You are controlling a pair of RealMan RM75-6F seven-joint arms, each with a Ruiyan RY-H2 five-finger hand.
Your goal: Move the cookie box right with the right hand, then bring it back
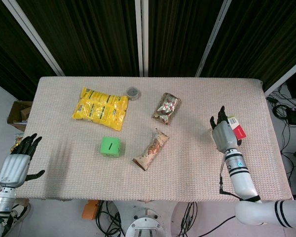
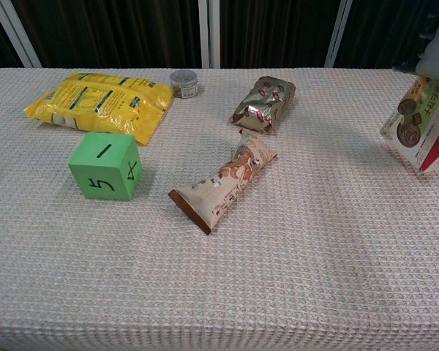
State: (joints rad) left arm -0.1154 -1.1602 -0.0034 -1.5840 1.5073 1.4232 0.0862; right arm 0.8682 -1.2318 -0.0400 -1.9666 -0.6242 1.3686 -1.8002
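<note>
The right robot hand (image 1: 224, 134) grips the cookie box (image 2: 421, 121), holding it tilted at the right side of the bench (image 1: 187, 177), well apart from the brown snack bar (image 1: 151, 149) and green cube (image 1: 110, 146). The left robot hand (image 1: 17, 163) hangs off the bench's left edge, fingers apart, holding nothing.

In the head view the right hand (image 1: 223, 134) covers most of the cookie box (image 1: 237, 128), leaving only a red-and-white corner showing; the chest view cuts the box (image 2: 423, 123) off at the right edge. The left hand (image 1: 17, 162) never enters the chest view. The small round tin's (image 1: 133, 92) label is too small to read.
</note>
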